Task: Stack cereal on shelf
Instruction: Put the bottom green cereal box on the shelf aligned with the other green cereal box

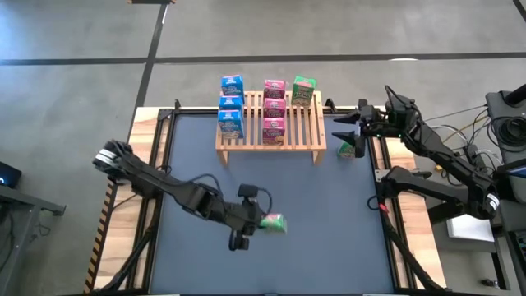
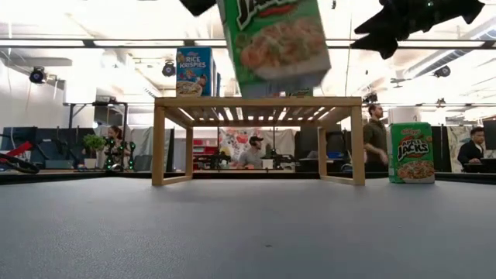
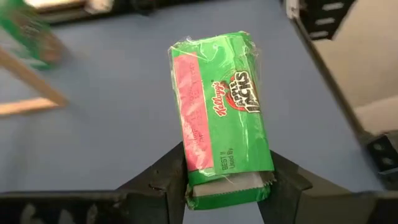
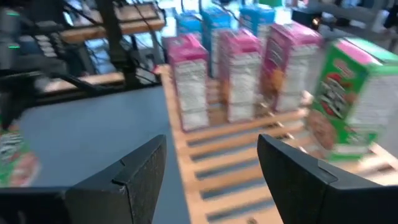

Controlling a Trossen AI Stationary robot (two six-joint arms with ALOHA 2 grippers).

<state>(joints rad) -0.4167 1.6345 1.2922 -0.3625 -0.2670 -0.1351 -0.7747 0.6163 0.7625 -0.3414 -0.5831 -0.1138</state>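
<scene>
The light-wood shelf (image 1: 271, 131) stands at the table's far middle. On it stand three blue cereal boxes (image 1: 231, 103), three pink ones (image 1: 274, 108) and one green one (image 1: 303, 90). Another green box (image 1: 353, 149) stands upright on the table by the shelf's right end. My left gripper (image 1: 261, 220) is over the table's near middle, shut on a green Apple Jacks box (image 3: 221, 106). My right gripper (image 4: 211, 180) hovers open beside the shelf's right end with nothing between its fingers. My left gripper pinches the green box between its two fingers (image 3: 165, 177) at the box's near end (image 3: 227, 183), one finger on each of two opposite sides. The fingers slant down and lie along the box, which sticks out ahead of them. The box (image 2: 275, 46) is lifted clear of the table.
The dark tabletop (image 1: 312, 214) has wooden side strips and black frame rails along its left and right edges. Cables and the right arm's base (image 1: 460, 189) crowd the right side. People sit and stand in the room beyond the shelf (image 2: 260, 101).
</scene>
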